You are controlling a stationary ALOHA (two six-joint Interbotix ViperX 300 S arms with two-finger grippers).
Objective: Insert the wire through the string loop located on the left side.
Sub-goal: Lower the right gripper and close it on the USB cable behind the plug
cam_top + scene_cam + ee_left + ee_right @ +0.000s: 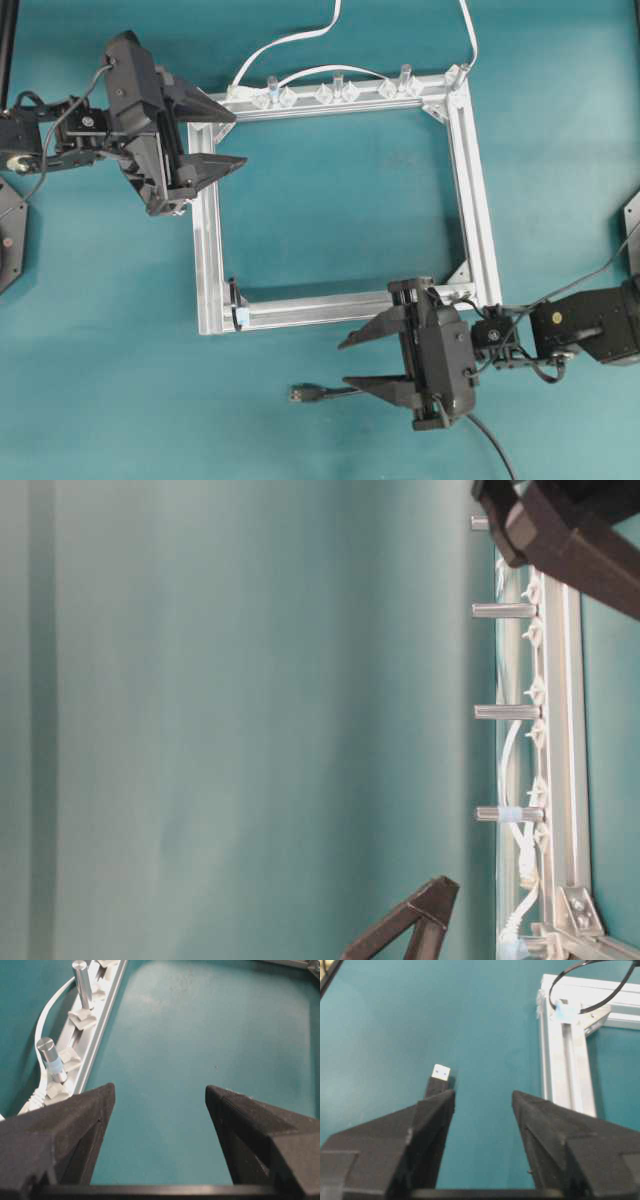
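Black wire (322, 393) lies just beside my right gripper (350, 362), released, jaws apart; string loop (585, 985) sits beyond it.

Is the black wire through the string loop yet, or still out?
Out. The wire lies on the table under the right pincer, plug apart from the string loop.

Bare green table (330, 210) lies open inside the metal frame (478, 200). Upright metal pegs (82, 982) and a white cable (290, 42) crowd its top rail. The plug (300, 394) lies clear below the frame.
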